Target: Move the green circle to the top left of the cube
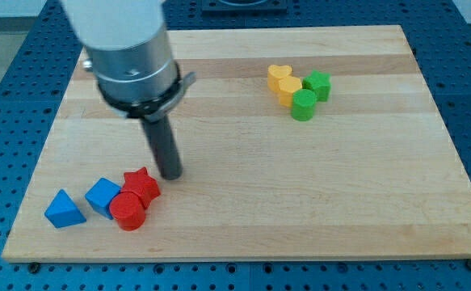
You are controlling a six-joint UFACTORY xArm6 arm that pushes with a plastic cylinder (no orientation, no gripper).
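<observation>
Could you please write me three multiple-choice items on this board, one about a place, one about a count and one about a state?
1. Where does the green circle lie?
A. upper right of the view
B. bottom left of the view
C. bottom right corner

2. How many red blocks are on the wooden board?
A. one
B. two
C. four

3. What does my tip stand next to?
A. the yellow blocks
B. the green circle
C. the red star

Answers:
1. A, it sits beside the yellow blocks and the other green block.
2. B, the red star and the red cylinder.
3. C, the tip stands just to the upper right of the star, far from the green circle; the blue cube lies left of the star.
</observation>
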